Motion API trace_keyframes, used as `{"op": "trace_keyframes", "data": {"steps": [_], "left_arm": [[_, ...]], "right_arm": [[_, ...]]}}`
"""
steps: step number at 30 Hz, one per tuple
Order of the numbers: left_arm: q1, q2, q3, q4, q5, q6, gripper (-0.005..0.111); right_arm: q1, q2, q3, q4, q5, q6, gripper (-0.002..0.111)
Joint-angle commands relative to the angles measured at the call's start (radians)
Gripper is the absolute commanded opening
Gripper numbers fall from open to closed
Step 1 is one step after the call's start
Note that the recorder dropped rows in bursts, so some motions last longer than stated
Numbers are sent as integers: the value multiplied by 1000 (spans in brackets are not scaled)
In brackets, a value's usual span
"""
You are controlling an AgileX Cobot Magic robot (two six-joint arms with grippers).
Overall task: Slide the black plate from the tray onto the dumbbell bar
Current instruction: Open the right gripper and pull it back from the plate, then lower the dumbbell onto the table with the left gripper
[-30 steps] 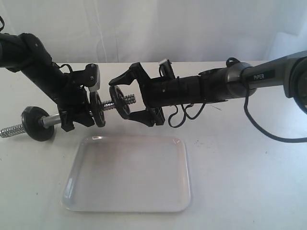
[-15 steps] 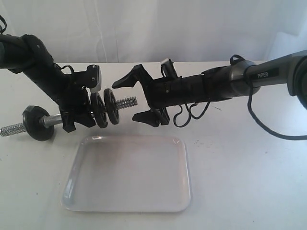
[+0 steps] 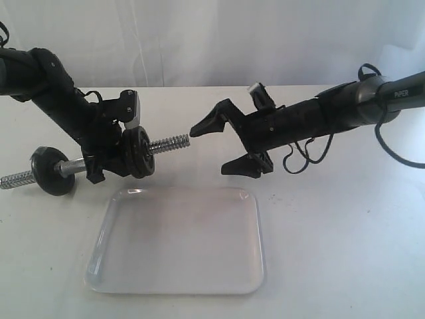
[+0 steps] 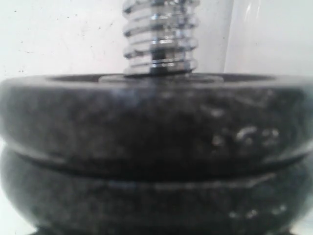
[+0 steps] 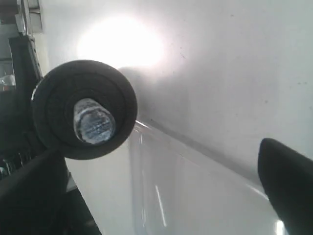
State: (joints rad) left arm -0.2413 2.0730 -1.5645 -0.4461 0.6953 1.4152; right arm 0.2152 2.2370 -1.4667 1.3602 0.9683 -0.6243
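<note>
Faintly, white PIPER lettering (image 3: 403,94) marks the arm (image 3: 345,106) behind the right gripper (image 3: 211,151).

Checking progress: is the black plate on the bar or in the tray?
On the dumbbell bar: black plate against another disc, tray bare.

Bright, even light flattens the white table (image 3: 345,266), shadows faint. Glare blooms in the right wrist view; the left wrist close-up is blurred.
</note>
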Motion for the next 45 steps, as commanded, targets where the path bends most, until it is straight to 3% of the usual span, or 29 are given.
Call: {"op": "trace_keyframes", "data": {"steps": [1, 18, 19, 24, 27, 45], "left_arm": [[0, -51, -18, -98, 7, -6, 0], [0, 31, -18, -98, -31, -2, 1], [0, 31, -18, -98, -31, -2, 4], [0, 31, -18, -98, -23, -5, 36], [0, 31, -18, -98, -15, -5, 48], [0, 31, -18, -92, -45, -17, 70]], "right_arm": [[-42, -12, -2, -61, 71, -34, 99], [-52, -12, 0, -78, 152, -143, 99], [-52, -12, 0, -78, 152, -143, 99], [-52, -12, 0, -78, 147, -142, 99], [-52, -12, 0, -78, 147, -142, 99], [-52, -12, 0, -78, 149, -160, 99]]}}
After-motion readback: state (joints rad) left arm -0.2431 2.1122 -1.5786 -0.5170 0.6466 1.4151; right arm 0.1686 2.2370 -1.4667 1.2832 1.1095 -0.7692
